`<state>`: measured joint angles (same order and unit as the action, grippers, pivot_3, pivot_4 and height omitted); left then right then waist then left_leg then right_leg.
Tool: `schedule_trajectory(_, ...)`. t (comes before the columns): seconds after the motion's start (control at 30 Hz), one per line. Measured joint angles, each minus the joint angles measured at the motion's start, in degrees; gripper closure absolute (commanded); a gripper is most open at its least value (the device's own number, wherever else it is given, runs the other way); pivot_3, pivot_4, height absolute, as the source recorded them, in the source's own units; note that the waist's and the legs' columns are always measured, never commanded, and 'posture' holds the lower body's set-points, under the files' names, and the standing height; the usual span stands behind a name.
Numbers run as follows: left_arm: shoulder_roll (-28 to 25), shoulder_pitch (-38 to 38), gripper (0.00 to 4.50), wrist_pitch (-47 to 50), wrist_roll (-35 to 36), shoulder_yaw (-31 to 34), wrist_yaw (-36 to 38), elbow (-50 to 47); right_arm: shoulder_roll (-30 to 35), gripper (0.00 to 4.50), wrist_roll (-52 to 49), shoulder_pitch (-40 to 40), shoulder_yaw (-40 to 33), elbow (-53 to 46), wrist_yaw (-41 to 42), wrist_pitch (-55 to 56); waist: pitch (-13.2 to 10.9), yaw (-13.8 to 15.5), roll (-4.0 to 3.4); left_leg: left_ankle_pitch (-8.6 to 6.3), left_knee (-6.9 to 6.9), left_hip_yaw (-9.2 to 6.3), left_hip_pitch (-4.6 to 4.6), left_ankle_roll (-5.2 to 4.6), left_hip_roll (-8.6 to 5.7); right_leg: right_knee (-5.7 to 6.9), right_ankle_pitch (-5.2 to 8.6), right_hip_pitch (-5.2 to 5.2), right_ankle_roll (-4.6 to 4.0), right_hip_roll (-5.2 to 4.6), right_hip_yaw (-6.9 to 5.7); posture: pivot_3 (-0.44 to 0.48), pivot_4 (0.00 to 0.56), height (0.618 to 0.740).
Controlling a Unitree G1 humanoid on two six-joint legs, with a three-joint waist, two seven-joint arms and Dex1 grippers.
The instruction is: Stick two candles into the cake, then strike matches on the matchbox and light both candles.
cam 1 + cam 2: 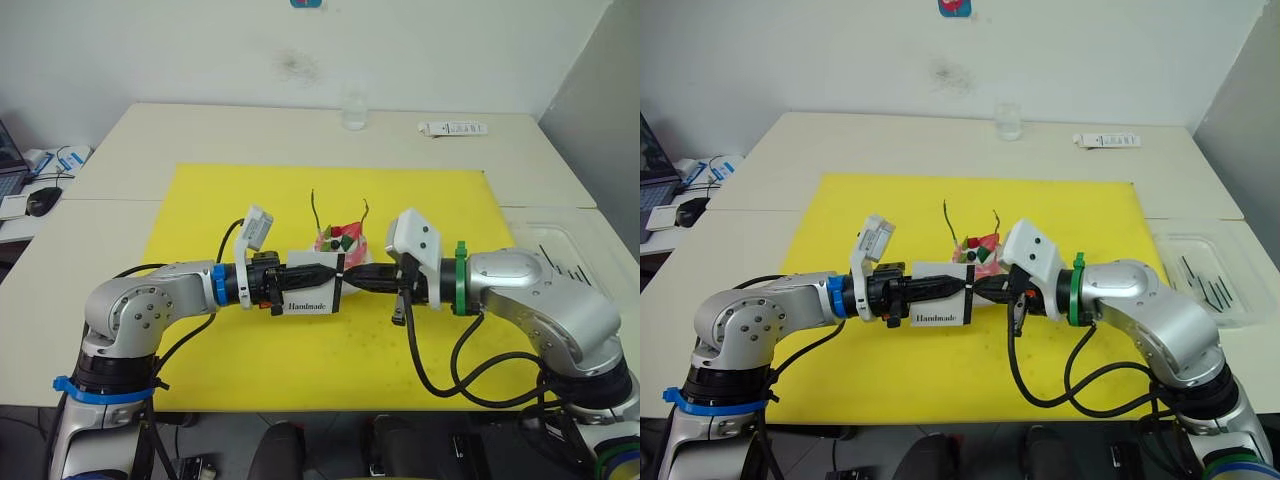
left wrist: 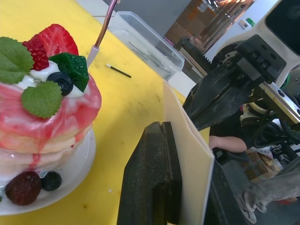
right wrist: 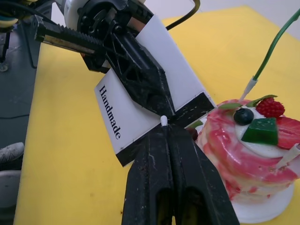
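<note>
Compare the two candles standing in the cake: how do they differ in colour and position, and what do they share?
Colour: in the wrist views one candle is pinkish, the other candle is green. Position: in the head views they enter the cake at opposite sides, one toward the robot's left, the other toward its right. Shared: both are thin, slightly wavy, upright, with a white end in the topping, and neither shows a flame.

Matt white card matchbox (image 3: 140,89) with a black strip; glossy pink cake (image 2: 42,117) on smooth white plate (image 2: 70,173); rough matt black gripper fingers (image 2: 150,173); matt yellow mat (image 1: 330,340).
</note>
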<state>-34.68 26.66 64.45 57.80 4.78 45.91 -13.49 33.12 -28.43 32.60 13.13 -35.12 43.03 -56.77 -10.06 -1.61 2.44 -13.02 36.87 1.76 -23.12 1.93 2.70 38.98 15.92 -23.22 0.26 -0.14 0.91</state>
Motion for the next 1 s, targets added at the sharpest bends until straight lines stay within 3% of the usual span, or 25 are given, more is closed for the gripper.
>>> schedule_trajectory(0.87, 1.1, 0.3, 4.5, 6.4, 4.4, 2.4, -2.3, 0.8, 4.0, 4.48, 4.7, -1.7, 5.5, 2.9, 3.5, 11.7, 0.0, 0.0, 0.0, 0.0, 0.0, 0.0, -0.01, 0.0, -0.01, -0.01, 0.0, -0.01, 0.0, 0.0, -0.01, 0.0, 0.15, 0.74)
schedule_trajectory(1.0, 2.5, 12.2, 4.5, 6.6, 10.4, 7.2, -4.0, 5.3, 9.0, 4.48, 7.3, -6.9, 11.7, 2.6, 8.6, 14.5, -0.2, 0.7, 0.39, 0.0, 0.15, -0.28, -0.35, 0.0, -0.01, 0.0, -0.01, -0.15, 0.0, 0.07, -0.34, 0.0, 0.15, 0.74)
